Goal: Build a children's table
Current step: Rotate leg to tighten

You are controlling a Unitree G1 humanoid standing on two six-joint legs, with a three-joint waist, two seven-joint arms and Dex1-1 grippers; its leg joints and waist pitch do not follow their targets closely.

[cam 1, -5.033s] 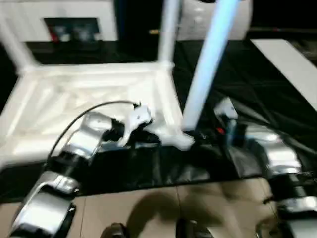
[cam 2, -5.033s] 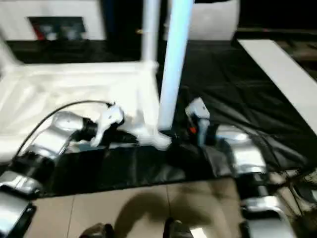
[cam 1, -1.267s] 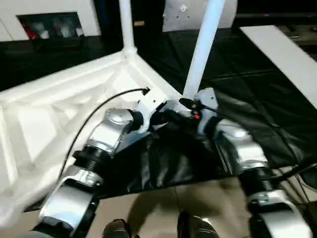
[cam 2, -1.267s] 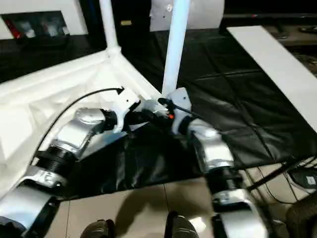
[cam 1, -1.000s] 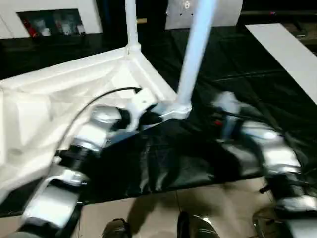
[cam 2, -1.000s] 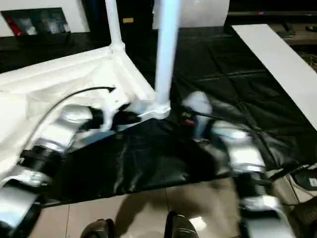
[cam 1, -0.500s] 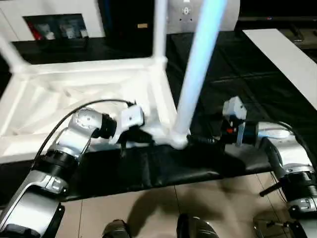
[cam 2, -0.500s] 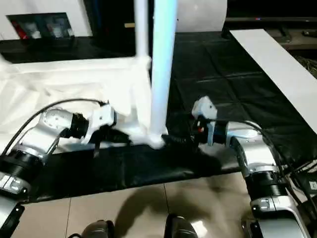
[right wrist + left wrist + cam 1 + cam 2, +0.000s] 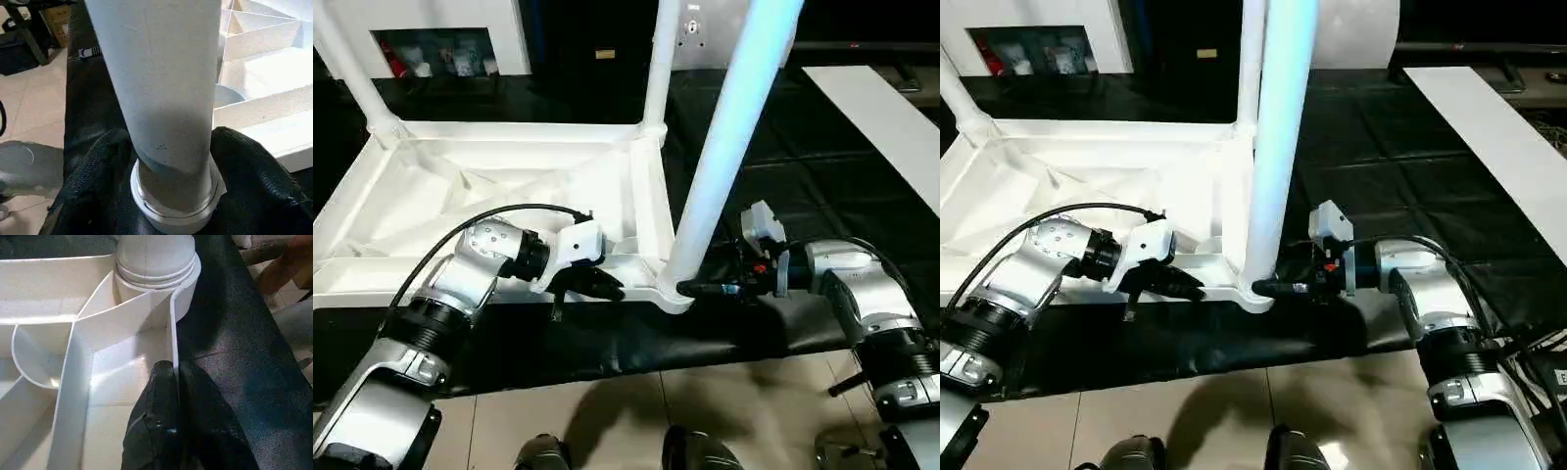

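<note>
The black sheet-covered workbench (image 9: 822, 166) took up most of what I saw, and on it the children's table (image 9: 489, 186) lay upside down, ribbed underside up, its near edge along the bench's front edge. Three legs stood upright in its corner sockets: one at the far left (image 9: 347, 69), one at the far right (image 9: 661, 59), and the nearest leg (image 9: 724, 147) in the near right corner. My left gripper (image 9: 168, 382) was pressed together on the table's thin near rim wall, just beside that corner socket (image 9: 156, 269). My right gripper (image 9: 173, 161) sat around the base of the nearest leg, one black finger (image 9: 93, 176) on each side, touching it where it met the socket.
</note>
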